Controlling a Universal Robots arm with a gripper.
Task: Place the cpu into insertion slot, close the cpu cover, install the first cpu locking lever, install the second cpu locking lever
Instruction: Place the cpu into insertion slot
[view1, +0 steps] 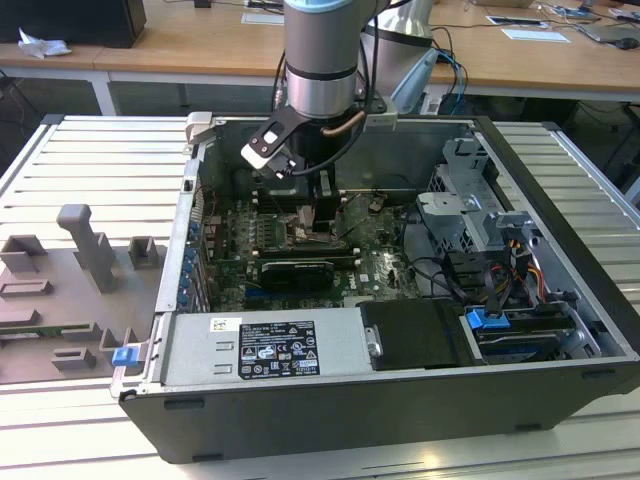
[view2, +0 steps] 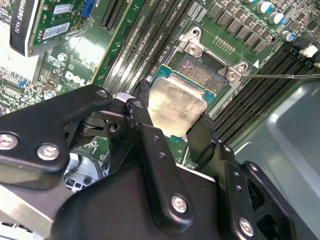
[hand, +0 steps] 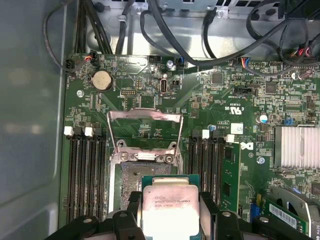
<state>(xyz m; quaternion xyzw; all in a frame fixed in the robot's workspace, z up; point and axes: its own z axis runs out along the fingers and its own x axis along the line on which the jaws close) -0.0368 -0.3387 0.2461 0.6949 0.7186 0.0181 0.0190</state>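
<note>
Silver-grey cylindrical arm, pale blue ring at its 12 o'clock, black cables looping at 3 o'clock. Matte black end effector, angular linked fingers, silver screws.

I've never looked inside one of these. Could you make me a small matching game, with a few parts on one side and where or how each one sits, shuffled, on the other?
Things
1. pale silver square chip
2. square socket with dark centre and silver rim
3. thin silver metal frame plate
4. round silver coin battery

States
A. swung open, off the socket
B. flat on the green circuit board, apart from the socket
C. gripped between the black jaws
D. uncovered, dark centre showing

Pairs: 1-C, 2-D, 3-A, 4-B
</note>
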